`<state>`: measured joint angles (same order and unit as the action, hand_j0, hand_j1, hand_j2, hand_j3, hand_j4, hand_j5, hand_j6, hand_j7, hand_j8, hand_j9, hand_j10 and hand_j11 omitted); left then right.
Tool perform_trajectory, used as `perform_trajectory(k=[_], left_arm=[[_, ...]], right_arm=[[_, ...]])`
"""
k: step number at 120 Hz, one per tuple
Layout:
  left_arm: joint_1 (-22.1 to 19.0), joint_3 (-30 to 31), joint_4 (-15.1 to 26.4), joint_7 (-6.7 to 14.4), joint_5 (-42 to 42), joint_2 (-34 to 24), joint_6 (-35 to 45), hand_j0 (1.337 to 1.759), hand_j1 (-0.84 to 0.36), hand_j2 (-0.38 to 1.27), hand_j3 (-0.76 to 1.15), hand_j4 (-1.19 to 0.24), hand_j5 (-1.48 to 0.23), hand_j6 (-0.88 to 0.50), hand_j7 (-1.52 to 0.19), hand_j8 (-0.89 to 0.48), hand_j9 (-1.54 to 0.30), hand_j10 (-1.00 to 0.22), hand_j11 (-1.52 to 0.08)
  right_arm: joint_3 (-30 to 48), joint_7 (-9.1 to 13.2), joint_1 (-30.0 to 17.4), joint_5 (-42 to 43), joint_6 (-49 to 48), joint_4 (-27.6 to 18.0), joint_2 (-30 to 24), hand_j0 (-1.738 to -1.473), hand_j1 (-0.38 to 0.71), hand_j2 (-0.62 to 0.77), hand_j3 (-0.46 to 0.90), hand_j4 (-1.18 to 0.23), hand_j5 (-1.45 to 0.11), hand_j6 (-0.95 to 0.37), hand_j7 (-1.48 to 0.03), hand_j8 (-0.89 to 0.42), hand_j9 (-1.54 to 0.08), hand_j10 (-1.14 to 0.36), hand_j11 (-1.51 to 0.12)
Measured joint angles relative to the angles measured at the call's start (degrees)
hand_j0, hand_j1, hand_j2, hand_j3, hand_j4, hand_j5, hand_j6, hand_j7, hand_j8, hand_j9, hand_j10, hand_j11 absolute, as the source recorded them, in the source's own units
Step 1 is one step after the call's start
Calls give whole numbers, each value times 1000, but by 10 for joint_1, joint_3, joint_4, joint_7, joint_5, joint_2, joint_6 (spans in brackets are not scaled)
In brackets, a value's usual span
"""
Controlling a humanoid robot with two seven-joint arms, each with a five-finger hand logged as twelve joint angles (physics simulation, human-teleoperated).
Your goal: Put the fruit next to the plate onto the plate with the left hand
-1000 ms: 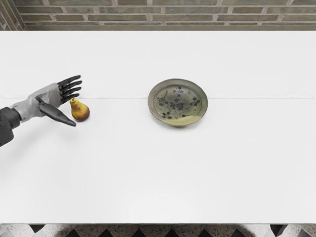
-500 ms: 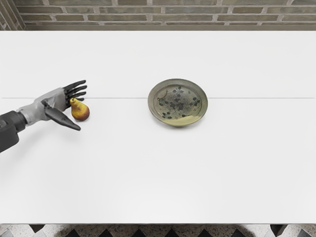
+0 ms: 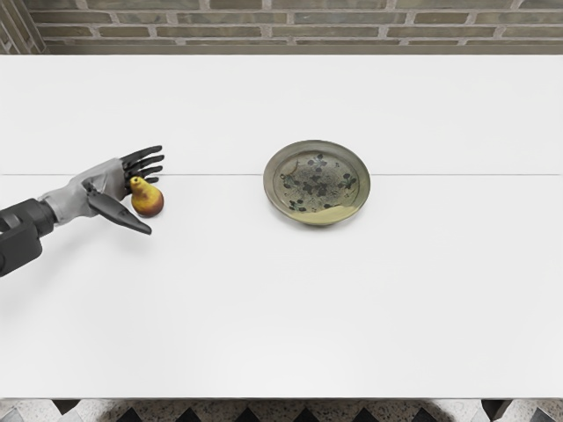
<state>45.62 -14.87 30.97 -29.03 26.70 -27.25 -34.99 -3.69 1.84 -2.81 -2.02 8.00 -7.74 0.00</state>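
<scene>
A small yellow-red pear [image 3: 148,199] stands on the white table, well left of the plate. The olive-green plate [image 3: 317,182] with a dark flower pattern lies near the table's middle and holds nothing. My left hand [image 3: 135,188] comes in from the left edge and cups the pear from its left side. The fingers [image 3: 144,162] stretch past the pear's far side and the thumb [image 3: 121,214] runs along its near side. The fingers are spread, not closed on the fruit. The right arm is out of view.
A thin seam [image 3: 440,174] crosses the table from left to right, level with the plate. A brick wall [image 3: 281,25] runs along the table's far edge.
My left hand has slid to the right, bringing the pear deeper between thumb and fingers. The pear has shifted slightly right. The plate has not moved.
</scene>
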Motion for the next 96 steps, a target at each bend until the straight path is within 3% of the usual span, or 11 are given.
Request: perform_trajectory(k=[66,96], left_arm=[[-1,1,2,-7,14,0,0,1658,9,61,0,-291,-371,-291,-371,-290,-371,-279,-372],[-2,5,5,-12,24,0,0,1658,-180,93,0,-449,-577,-449,-576,-448,-576,-455,-577]], right_arm=[[0,0,0,0,0,0,0,-1658,-314,-6,0,-30,-38,-30,-38,-30,-38,-30,-38],[0,0,0,0,0,0,0,-1658,-314,-6,0,-30,-38,-30,-38,-30,-38,-30,-38]])
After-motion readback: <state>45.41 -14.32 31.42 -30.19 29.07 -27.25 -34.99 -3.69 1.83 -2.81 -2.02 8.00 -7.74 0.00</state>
